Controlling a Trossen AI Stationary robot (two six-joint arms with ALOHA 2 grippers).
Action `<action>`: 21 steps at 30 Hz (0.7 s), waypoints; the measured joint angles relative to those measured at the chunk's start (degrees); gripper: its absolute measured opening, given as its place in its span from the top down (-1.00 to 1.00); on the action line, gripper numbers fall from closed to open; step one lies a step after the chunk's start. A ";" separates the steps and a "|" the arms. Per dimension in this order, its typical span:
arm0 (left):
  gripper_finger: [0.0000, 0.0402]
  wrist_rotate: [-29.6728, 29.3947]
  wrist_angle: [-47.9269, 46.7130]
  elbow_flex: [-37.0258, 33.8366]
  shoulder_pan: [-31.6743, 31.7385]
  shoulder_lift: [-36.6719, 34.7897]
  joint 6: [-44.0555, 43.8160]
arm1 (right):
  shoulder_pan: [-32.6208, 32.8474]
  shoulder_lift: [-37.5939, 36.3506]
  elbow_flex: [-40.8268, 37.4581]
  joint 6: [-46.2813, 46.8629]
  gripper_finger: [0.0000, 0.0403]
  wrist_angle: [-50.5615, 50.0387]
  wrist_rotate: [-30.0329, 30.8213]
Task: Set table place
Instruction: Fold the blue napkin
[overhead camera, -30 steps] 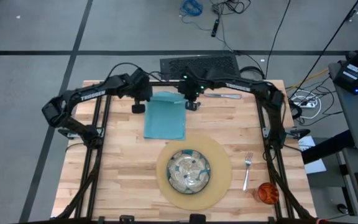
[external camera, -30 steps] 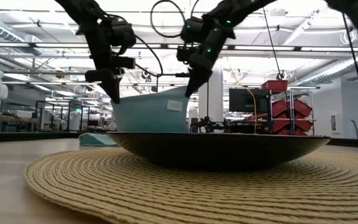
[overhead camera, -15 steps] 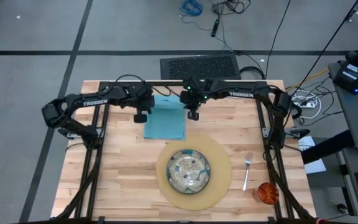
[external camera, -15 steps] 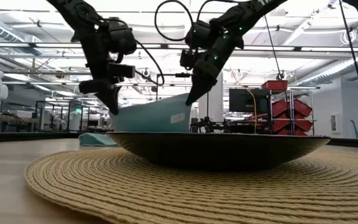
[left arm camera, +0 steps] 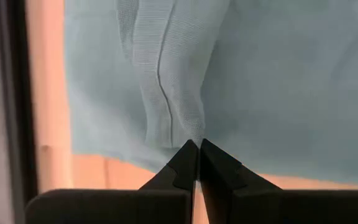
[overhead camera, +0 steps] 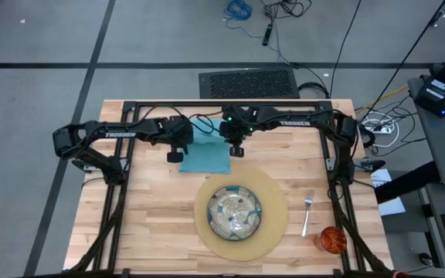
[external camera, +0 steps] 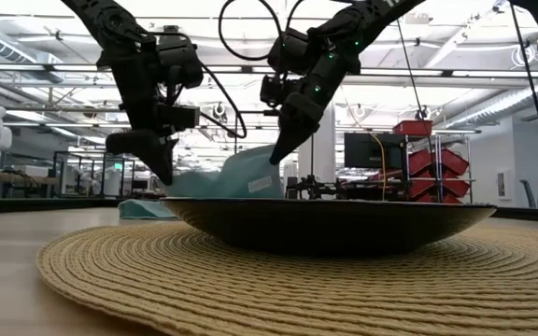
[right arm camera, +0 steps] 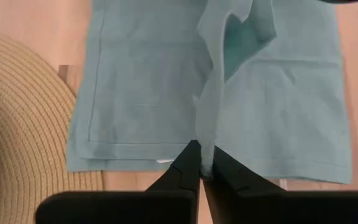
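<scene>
Above the table [overhead camera: 130, 216], left gripper [overhead camera: 174, 156] and right gripper [overhead camera: 238, 151] each clench a napkin [overhead camera: 207, 157] corner; soft, limp cloth sags between, best held by corners.

A teal cloth napkin [overhead camera: 207, 151] is lifted partly folded over the pale plank tabletop [overhead camera: 153, 208], behind a patterned plate [overhead camera: 235, 213] centred on a round woven tan placemat [overhead camera: 273, 224].
</scene>
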 joint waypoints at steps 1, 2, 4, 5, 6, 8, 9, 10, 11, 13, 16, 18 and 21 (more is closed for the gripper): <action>1.00 0.28 0.13 -0.26 -0.34 0.00 -0.59 | 0.30 0.03 0.00 0.05 1.00 0.00 0.09; 1.00 0.31 0.11 -0.40 -0.79 0.00 -0.88 | 0.62 0.03 0.00 0.10 1.00 0.15 0.26; 1.00 0.41 0.23 -0.44 -1.78 -0.10 -1.29 | 1.20 0.03 0.00 0.33 1.00 1.06 0.25; 1.00 0.76 0.46 -0.44 -2.18 -0.49 -1.74 | 1.47 0.03 0.00 0.47 1.00 1.59 0.25; 1.00 1.26 0.80 -0.46 -2.62 -1.02 -2.15 | 1.73 0.03 0.00 0.50 1.00 1.79 0.25; 1.00 2.24 1.20 -0.44 -3.46 -2.46 -2.66 | 2.23 0.03 0.00 0.50 1.00 2.04 0.26; 1.00 2.45 0.92 -0.45 -3.86 -3.20 -3.03 | 2.46 0.03 0.00 0.48 1.00 2.12 0.27; 1.00 2.44 0.99 -0.63 -4.26 -4.12 -3.43 | 2.67 0.03 0.00 0.45 1.00 2.14 0.25; 1.00 2.23 1.22 -1.01 -4.62 -5.02 -3.57 | 2.89 0.03 0.00 0.41 1.00 2.25 0.25; 1.00 1.62 0.40 -1.52 -4.96 -6.49 -3.97 | 3.13 0.03 0.00 0.24 1.00 2.30 0.25; 1.00 1.17 0.35 -3.74 -5.08 -8.23 -4.98 | 3.13 0.03 0.00 0.29 1.00 1.76 -0.12; 1.00 1.13 0.80 -5.18 -5.08 -8.74 -5.45 | 3.11 0.03 0.00 0.31 1.00 1.34 -0.13; 1.00 1.12 0.94 -6.68 -5.10 -8.66 -6.80 | 3.11 0.03 0.00 0.52 1.00 1.32 -0.56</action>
